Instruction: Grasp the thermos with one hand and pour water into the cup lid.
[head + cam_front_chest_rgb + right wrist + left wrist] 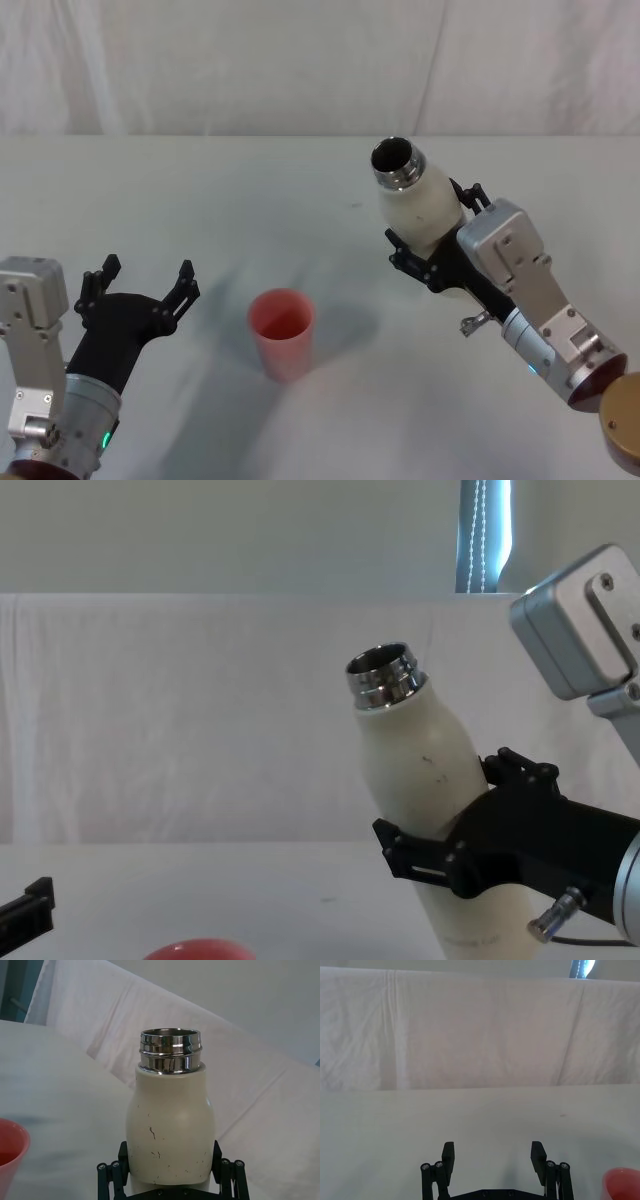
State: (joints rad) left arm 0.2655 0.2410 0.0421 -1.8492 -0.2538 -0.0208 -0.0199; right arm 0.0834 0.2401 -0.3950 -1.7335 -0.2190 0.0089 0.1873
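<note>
Thermos (418,200): cream-white bottle with an uncapped steel neck, held on the robot's right side, clear of the cup. In the chest view its long axis is tilted, the open mouth (381,666) pointing up and toward the robot's left, the base lower and to the right; in the head view the mouth is seen leaning toward the far side of the bench (200,200). Small dark scuffs are seen on the body in the right wrist view (170,1125). Right tool (432,245): black clamp on a silver-grey arm, pressed against both sides of the middle of the thermos's body, gripping it. Cup lid (282,332): salmon-red, set upright on the bench with its opening upward, near the bench's middle, between the two arms and well apart from the thermos; its rim is glimpsed at the edge of the left wrist view (622,1182). Left tool (142,290): black, fingers spread wide and holding nothing, placed just beside the cup lid on the robot's left, not touching it.
</note>
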